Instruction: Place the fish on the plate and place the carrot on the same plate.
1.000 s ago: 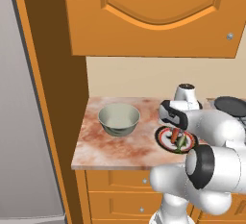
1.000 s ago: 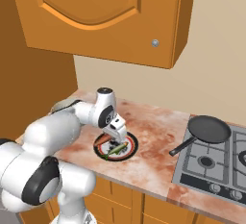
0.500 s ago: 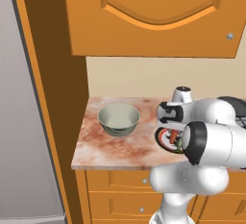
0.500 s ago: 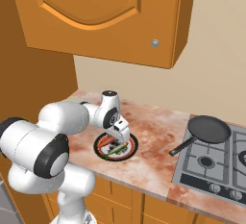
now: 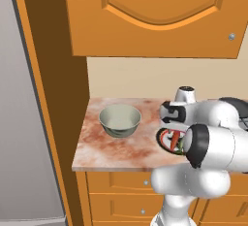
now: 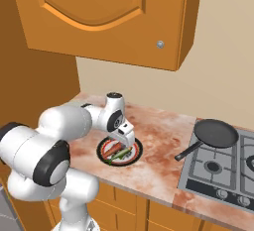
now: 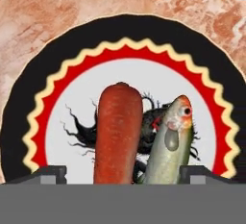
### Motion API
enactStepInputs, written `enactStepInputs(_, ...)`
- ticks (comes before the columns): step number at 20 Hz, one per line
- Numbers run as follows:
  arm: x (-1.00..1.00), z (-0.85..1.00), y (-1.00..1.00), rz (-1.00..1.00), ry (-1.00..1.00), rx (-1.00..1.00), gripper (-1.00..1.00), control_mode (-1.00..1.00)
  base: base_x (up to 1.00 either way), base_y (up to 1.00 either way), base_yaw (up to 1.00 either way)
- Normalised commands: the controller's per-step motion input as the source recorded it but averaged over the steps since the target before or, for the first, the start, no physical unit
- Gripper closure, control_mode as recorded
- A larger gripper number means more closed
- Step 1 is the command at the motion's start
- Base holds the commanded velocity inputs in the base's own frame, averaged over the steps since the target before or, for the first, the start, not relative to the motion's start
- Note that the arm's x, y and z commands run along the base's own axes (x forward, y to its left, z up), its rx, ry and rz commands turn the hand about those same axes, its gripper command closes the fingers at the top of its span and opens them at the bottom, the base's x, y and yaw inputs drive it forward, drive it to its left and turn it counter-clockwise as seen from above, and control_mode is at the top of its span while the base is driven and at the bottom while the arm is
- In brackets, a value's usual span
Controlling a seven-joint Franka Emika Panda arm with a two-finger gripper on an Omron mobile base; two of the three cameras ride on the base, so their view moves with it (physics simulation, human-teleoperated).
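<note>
Hand view: the carrot (image 7: 118, 134) and fish (image 7: 169, 143) lie side by side on the plate (image 7: 53, 74), centre frame. The end effector (image 7: 123, 174) hangs released above them, fingertips (image 7: 50, 174) spread wide, on the marbled worktop (image 6: 163, 126).

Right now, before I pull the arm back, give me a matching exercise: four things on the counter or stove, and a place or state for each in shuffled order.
Things:
1. carrot
2. fish
3. grey-green bowl
4. black frying pan

Places or states:
A. on the stove burner, handle pointing toward the plate
B. on the plate, orange-red, between the open fingertips
C. empty, on the counter's end nearest the tall brown panel
D. on the plate beside the carrot, green-yellow

Pairs: 1-B, 2-D, 3-C, 4-A
</note>
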Motion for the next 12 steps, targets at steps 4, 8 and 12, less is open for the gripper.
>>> enactStepInputs(4, -0.93, 0.34, 0.00, 0.02, -0.07, 0.00, -1.00, -1.00, 0.00, 0.00, 0.00)
enactStepInputs(8, -0.81, 0.61, 0.21, 0.02, -0.17, -0.06, -1.00, -1.00, 0.00, 0.00, 0.00)
enactStepInputs(12, -0.67, 0.69, 0.60, 0.05, -0.24, -0.08, -1.00, -1.00, 0.00, 0.00, 0.00)
